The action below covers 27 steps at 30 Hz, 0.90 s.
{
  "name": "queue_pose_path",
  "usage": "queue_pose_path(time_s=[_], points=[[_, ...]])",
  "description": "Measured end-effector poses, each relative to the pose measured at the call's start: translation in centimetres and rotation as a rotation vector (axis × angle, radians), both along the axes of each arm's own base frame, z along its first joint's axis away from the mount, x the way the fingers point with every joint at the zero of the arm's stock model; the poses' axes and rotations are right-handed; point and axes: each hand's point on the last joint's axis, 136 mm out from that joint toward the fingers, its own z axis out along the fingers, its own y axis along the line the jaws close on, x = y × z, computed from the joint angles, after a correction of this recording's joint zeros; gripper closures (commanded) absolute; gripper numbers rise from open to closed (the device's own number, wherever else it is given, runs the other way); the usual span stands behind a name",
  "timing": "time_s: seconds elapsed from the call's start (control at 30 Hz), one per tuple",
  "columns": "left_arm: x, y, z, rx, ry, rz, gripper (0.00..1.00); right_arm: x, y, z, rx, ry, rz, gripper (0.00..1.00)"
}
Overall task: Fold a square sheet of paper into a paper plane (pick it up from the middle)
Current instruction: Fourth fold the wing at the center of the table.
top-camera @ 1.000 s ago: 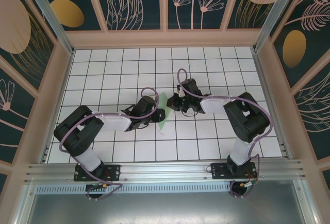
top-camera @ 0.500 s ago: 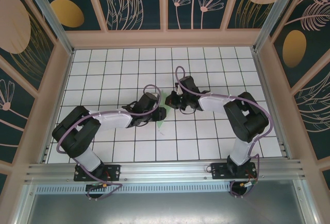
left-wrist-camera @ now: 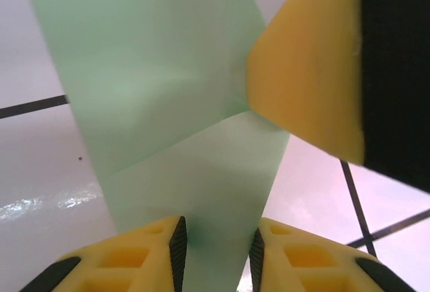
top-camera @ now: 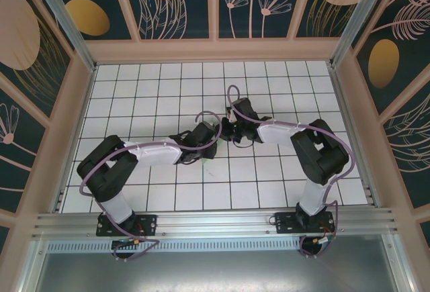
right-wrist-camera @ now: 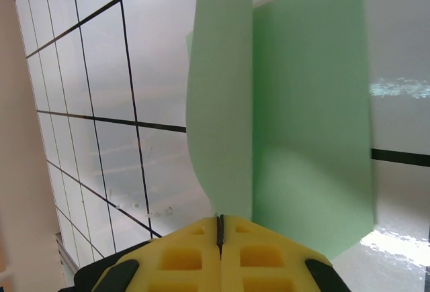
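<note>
Both arms are meeting over the middle of the white grid table. The left arm is reaching in from 7 o'clock and the right arm is bending in from 5 o'clock.

The right gripper is pinching hard, its yellow fingers pressed flat together with only a thin seam showing. The pale green sheet of paper is rising straight out of that seam. One flap is curling up toward 12 o'clock and a broader panel is spreading off toward 3 o'clock above the tiles.

In the left wrist view, the left gripper is sitting at 6 o'clock with its jaws a little apart. A folded strip of the paper is running down from 11 o'clock into that narrow gap. I cannot tell whether the pads are actually pressing on it.

The right gripper's fingertip is poking in from 2 o'clock, touching the paper right where a diagonal crease is crossing the strip.
</note>
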Motion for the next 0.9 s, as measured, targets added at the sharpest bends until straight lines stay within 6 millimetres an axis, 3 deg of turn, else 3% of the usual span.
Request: queue_pose_path(time_s=[0.27,0.47,0.63,0.9], points=[[0.1,0.3,-0.3,0.030,-0.010,0.009,0.82,0.0,0.2,0.1,-0.003,0.005,0.003,0.93],[0.4,0.8,-0.3,0.051,-0.025,0.031,0.66,0.2,0.3,0.3,0.000,-0.001,0.003,0.94],[0.7,1.3,-0.3,0.074,-0.041,0.040,0.63,0.2,0.3,0.4,0.001,-0.002,0.003,0.94],[0.8,1.4,-0.3,0.095,-0.057,0.026,0.83,0.2,0.4,0.4,0.002,-0.001,0.006,0.94]])
